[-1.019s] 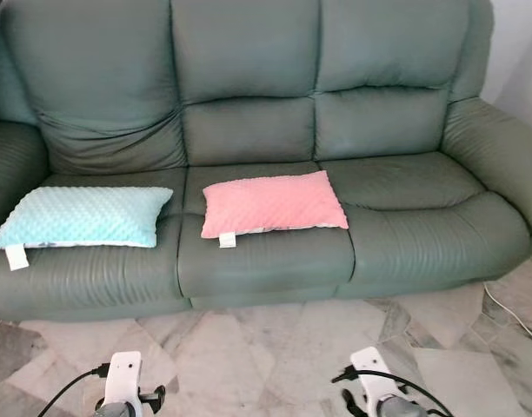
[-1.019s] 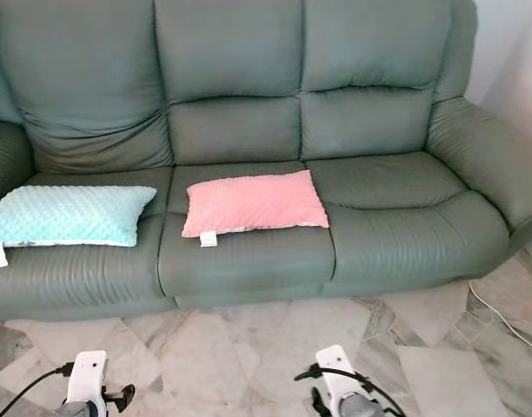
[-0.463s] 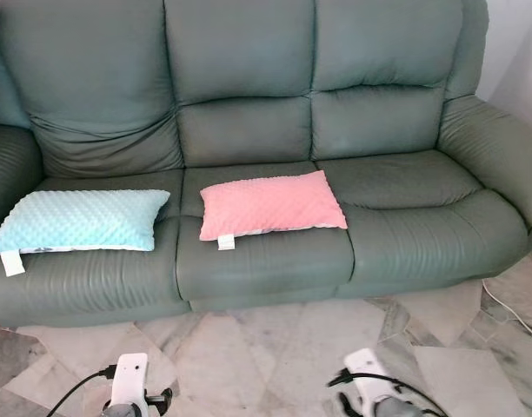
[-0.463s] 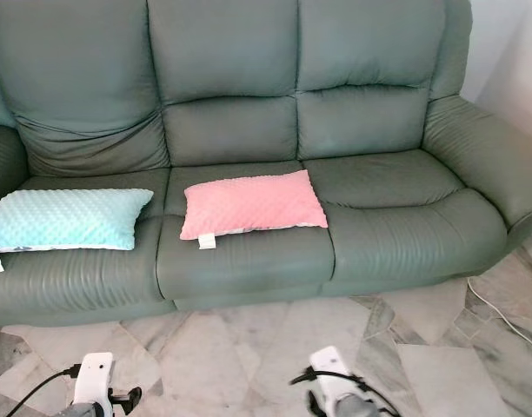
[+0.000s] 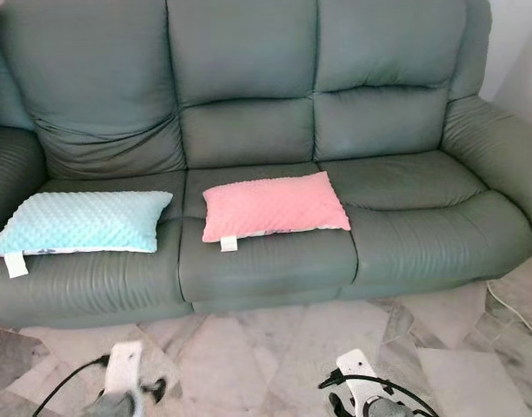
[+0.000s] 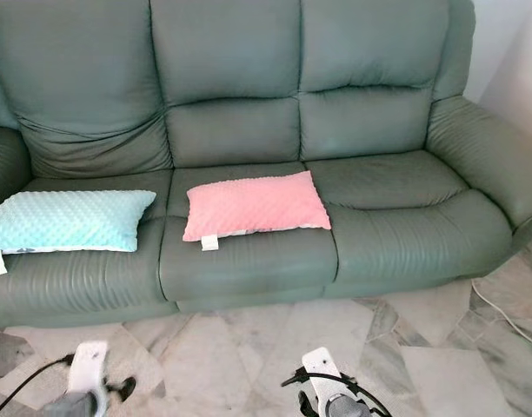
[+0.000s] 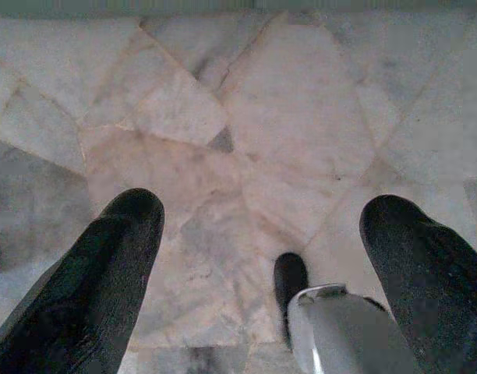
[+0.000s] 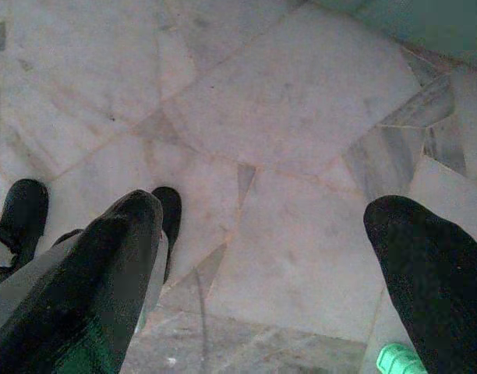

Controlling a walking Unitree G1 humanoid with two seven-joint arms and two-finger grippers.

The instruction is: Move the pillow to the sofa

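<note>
A pink pillow (image 5: 273, 205) lies flat on the middle seat of the green three-seat sofa (image 5: 249, 95). A light blue pillow (image 5: 82, 222) rests on the sofa's left seat. Both arms hang low at the bottom edge of the eye views, over the marble floor in front of the sofa. My left gripper (image 7: 262, 257) is open above the floor tiles with nothing between its fingers. My right gripper (image 8: 270, 257) is open too, over bare marble, holding nothing.
Marble floor (image 5: 249, 356) stretches in front of the sofa. A white cable (image 5: 514, 313) runs along the floor at the right by the sofa's arm. A white wall (image 5: 518, 43) stands behind the sofa on the right. The sofa's right seat (image 5: 422, 200) has nothing on it.
The camera has shifted slightly. Both wrists have stayed at about the same height in the eye views. The pillows lie where they were.
</note>
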